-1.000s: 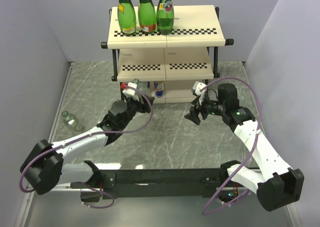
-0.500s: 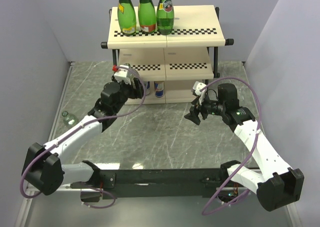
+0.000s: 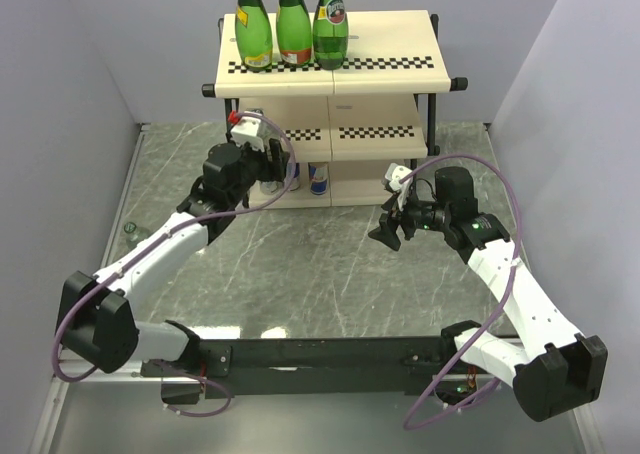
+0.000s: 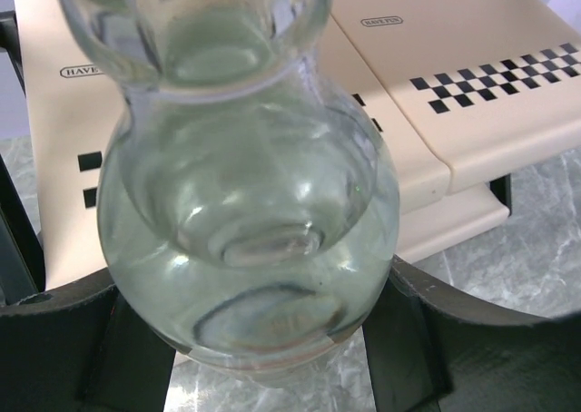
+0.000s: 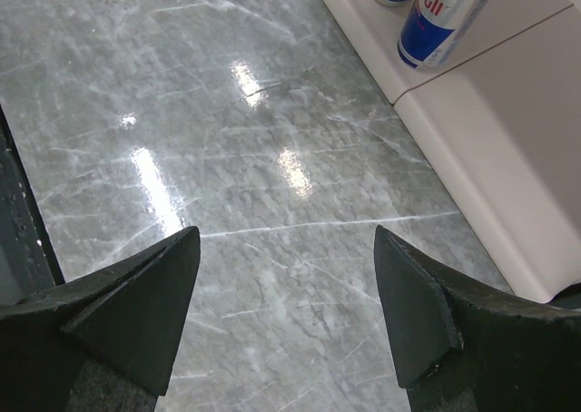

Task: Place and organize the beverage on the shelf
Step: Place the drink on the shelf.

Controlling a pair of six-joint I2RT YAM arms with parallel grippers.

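Observation:
My left gripper [image 3: 265, 159] is shut on a clear glass bottle [image 4: 245, 203], which fills the left wrist view between the black fingers [image 4: 64, 339]. It holds the bottle at the left front of the shelf's [image 3: 380, 74] middle tier; the cream checkered boards [image 4: 454, 67] lie just behind it. Three green bottles [image 3: 293, 29] stand on the top tier's left. Red Bull cans [image 3: 318, 179] stand on the bottom tier, also in the right wrist view [image 5: 445, 17]. My right gripper [image 3: 388, 232] is open and empty above the marble floor [image 5: 290, 312], right of the cans.
Another clear glass bottle [image 3: 133, 232] lies on the marble floor at the left, partly hidden behind my left arm. Grey walls close in the left, right and back. The shelf's bottom board edge [image 5: 508, 112] is close to my right gripper.
My left arm has carried the clear bottle up and back, from above the floor to the left front of the shelf's middle tier. The right arm has not moved.

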